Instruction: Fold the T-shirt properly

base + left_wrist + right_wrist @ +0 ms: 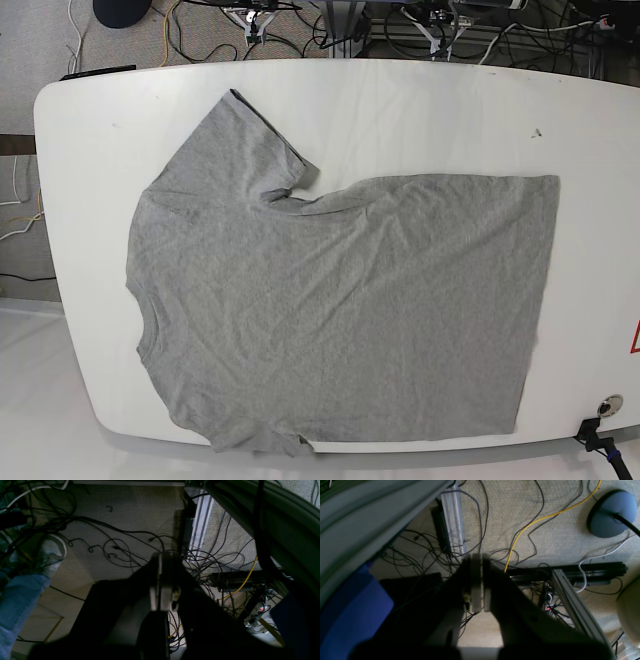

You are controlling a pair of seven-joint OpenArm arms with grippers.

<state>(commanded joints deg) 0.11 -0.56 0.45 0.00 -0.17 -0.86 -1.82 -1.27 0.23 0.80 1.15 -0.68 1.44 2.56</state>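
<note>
White table (420,110), grey T-shirt (340,310) spread flat, lightly wrinkled

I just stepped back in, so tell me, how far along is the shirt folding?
Nothing looks done: the T-shirt lies spread flat across the table, no fold made, one sleeve out toward the far edge. Nothing is in hand: the left gripper and right gripper are shut and empty, off the table over the floor cables. All folds remain.
</note>
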